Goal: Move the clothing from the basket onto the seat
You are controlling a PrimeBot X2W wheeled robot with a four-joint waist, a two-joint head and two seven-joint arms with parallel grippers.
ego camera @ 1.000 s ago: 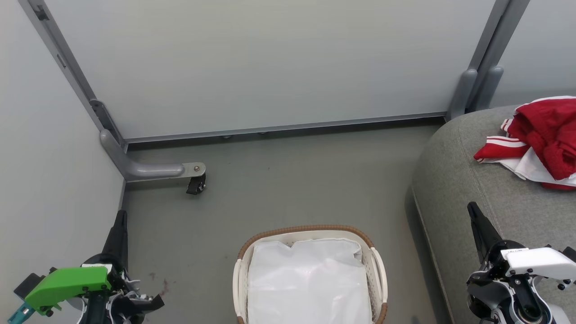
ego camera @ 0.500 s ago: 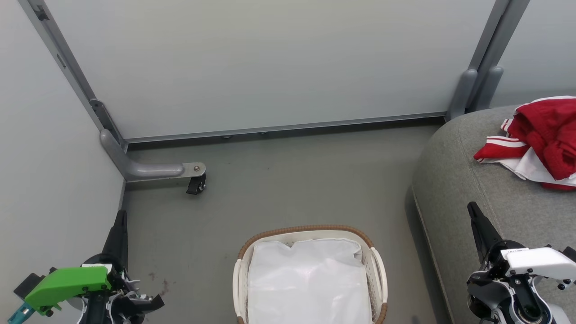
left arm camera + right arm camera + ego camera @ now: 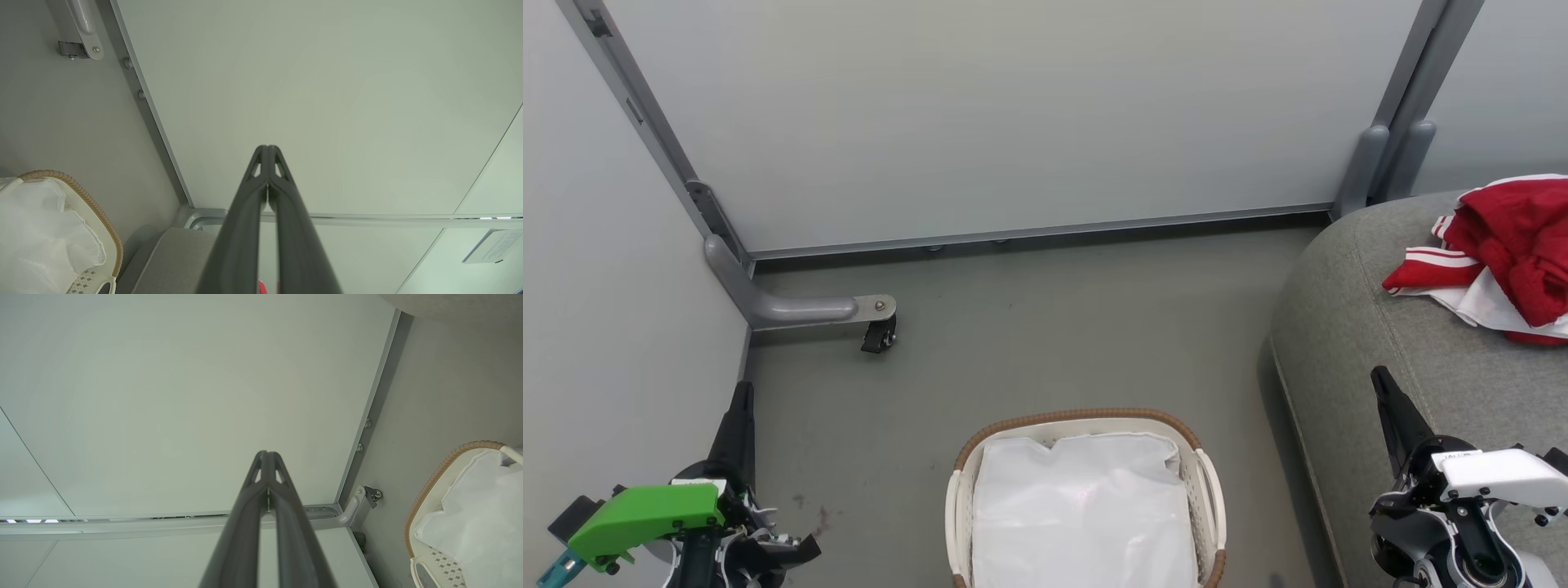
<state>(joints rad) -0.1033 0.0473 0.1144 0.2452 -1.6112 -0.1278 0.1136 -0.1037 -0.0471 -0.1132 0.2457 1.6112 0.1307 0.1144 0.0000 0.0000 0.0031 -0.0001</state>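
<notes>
While the clothing (image 3: 1515, 245) lies on the seat (image 3: 1347, 343) near its far edge, the basket (image 3: 1086, 418) holds its white liner (image 3: 1086, 506); left gripper (image 3: 742, 390) and right gripper (image 3: 1379, 376) are pressed together, empty.

Lighting's bright, soft and pretty flat everywhere, no hard shadows, just a dim band on the floor (image 3: 1094, 327) hugging the seat (image 3: 1347, 327). The white liner (image 3: 1086, 506) in the basket (image 3: 1078, 416) looks a bit washed out, and both wrist views slightly bow the straight panel rails (image 3: 122, 524) towards the edges.
</notes>
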